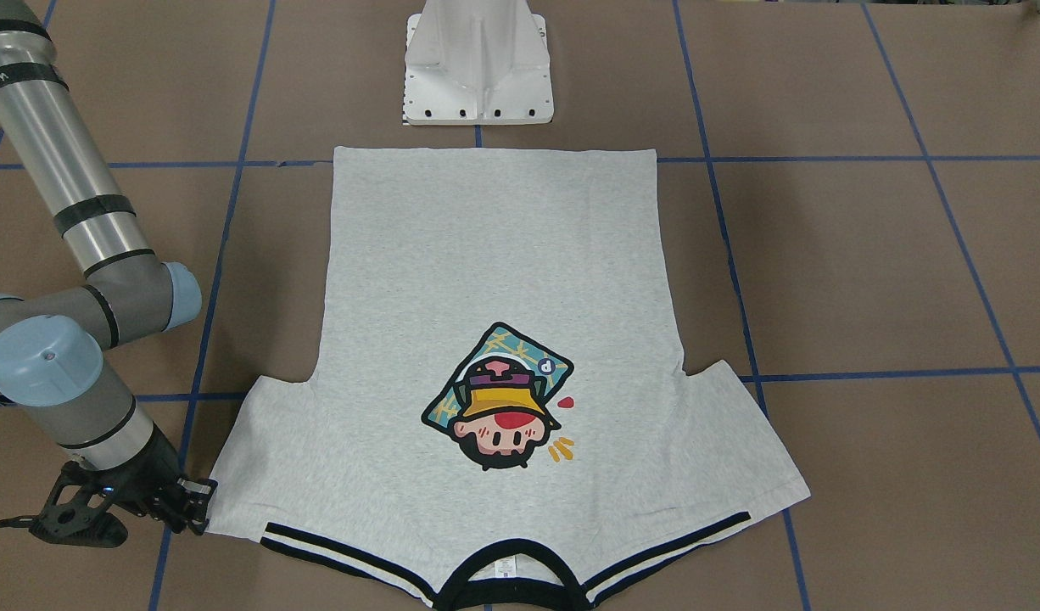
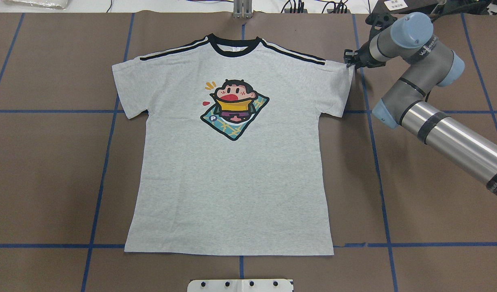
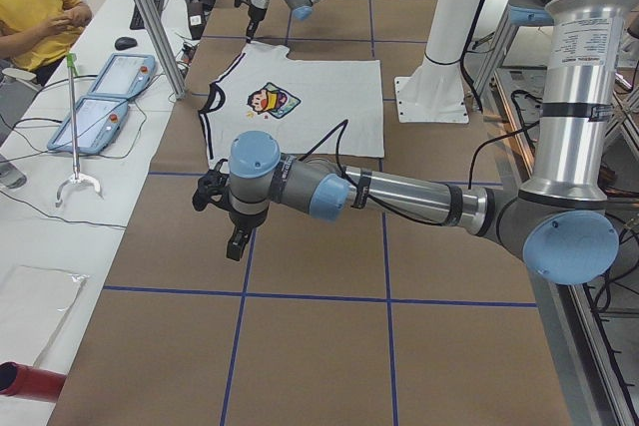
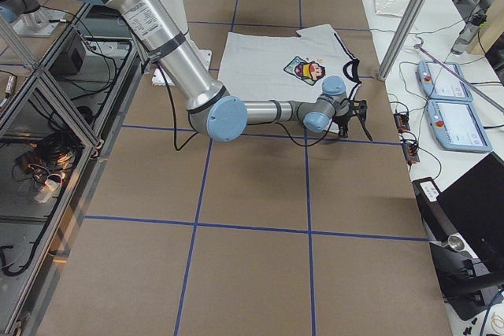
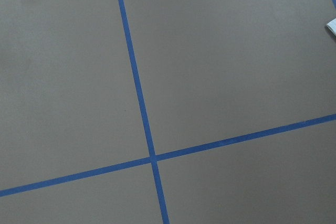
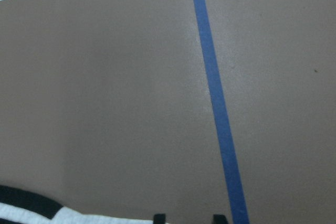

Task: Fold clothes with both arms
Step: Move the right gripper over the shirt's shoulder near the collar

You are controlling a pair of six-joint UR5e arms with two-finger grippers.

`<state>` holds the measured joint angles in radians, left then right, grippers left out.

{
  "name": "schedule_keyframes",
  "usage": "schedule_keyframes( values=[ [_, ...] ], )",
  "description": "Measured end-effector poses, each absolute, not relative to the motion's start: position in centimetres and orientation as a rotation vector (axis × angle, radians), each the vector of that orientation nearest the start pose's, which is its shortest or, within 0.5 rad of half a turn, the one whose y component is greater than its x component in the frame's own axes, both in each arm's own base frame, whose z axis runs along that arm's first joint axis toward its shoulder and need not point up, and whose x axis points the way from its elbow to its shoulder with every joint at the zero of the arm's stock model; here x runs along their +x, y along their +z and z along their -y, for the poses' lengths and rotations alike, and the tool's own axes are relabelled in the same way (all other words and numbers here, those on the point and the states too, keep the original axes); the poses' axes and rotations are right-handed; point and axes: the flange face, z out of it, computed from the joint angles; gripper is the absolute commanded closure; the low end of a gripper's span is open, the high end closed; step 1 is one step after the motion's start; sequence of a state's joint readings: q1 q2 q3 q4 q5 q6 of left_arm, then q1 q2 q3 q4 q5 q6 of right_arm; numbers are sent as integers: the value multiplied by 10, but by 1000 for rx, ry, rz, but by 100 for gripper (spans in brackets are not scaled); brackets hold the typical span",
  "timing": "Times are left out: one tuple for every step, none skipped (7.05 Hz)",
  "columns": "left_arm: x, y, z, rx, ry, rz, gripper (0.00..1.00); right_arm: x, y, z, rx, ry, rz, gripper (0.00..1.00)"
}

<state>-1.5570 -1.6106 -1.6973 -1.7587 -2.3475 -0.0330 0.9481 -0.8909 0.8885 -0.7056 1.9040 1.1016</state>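
T-shirt [image 2: 232,182] lies flat on the brown surface [image 2: 50,182], print side up, straight out in front of the white pedestal [image 1: 478,76]. Hem [image 2: 232,252] is the edge nearest the pedestal, just short of it. Black collar [image 2: 234,42] is at the end farthest from it. Cartoon print [image 2: 234,107] sits on the chest, roughly in line with the pedestal. Both sleeves are spread flat and the body is smooth. Black-and-white shoulder stripes [image 2: 293,52] run from the collar out toward each sleeve.

My right arm [image 2: 435,121] reaches out past the pedestal on my right side, wrist bent in toward the shirt. Right jaws are down low at the outer top corner of the right sleeve [image 2: 337,87], at the end far from the pedestal. In the overhead and front views they look to be touching the sleeve edge. In the right wrist view two black fingertips [image 6: 159,219] stand apart with a moderate gap and bare surface between them. Grey cloth and a bit of stripe come in up to one tip. So the jaws are parted and holding nothing.

My left arm [image 3: 399,192] stretches out on the pedestal's other side, well apart from the shirt. Left jaws show only in the left side view, pointing down over the surface. I can't tell whether they're parted or closed. The left wrist view gives mostly bare surface and crossing blue tape lines [image 5: 152,156].
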Motion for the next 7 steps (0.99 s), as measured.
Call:
schedule_keyframes(
  values=[
    [-56,554,523,318,120,-776,0,-383,478,705,320,302,857,100],
    [-56,554,523,319,120,-776,0,-382,475,706,323,302,862,100],
    [-56,554,523,318,120,-777,0,-381,463,706,334,301,880,100],
    [-57,555,523,318,119,-777,0,-377,442,701,343,299,916,100],
    [-57,555,523,317,118,-777,0,-375,412,691,335,296,948,100],
    [-57,555,522,317,118,-777,0,-382,378,680,316,301,966,100],
    [-57,555,522,318,119,-777,0,-399,347,669,291,321,984,100]
  ],
)
